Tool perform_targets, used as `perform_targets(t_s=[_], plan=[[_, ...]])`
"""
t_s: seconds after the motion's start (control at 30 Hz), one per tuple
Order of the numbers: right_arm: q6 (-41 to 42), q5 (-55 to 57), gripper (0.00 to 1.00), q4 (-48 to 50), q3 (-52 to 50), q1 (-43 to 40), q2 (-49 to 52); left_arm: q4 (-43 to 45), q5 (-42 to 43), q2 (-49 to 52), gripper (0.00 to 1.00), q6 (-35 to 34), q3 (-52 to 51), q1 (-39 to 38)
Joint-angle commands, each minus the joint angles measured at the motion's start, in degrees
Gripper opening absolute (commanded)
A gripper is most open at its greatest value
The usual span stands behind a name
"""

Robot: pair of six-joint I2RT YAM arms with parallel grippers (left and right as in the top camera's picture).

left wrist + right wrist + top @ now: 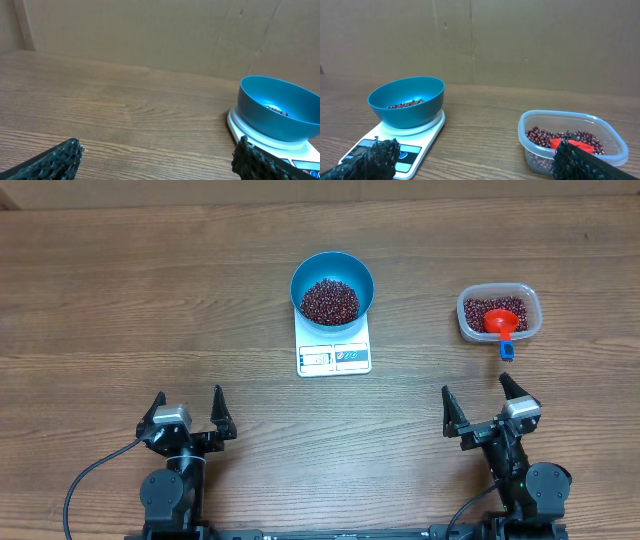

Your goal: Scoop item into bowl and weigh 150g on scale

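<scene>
Both hands [188,394] [475,385] far from bowl [308,272]

The wooden table [120,300] before me carries a white scale [334,357] near its middle. A clear tub [463,315] sits well apart, on my right.

Overhead — looking straight down from well above, taking in the whole wooden table [120,300], with the blue bowl [303,275] on the scale [334,358] mid-table. Left wrist — sitting low over the tabletop, facing the brown back wall [150,30], catching bowl and scale at the right edge. Right wrist, likewise low and facing far, framing that same bowl and scale at left and, nearer, the clear tub [532,150] at right; sharing all three with the overhead.
</scene>
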Motion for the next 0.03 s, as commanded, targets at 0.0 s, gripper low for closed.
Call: perform_targets(t_s=[0.0], plan=[[0.0, 0.1, 1.0, 0.4, -0.6, 0.3, -0.6, 0.2, -0.7, -0.7, 1.0, -0.3, -0.2, -0.5]])
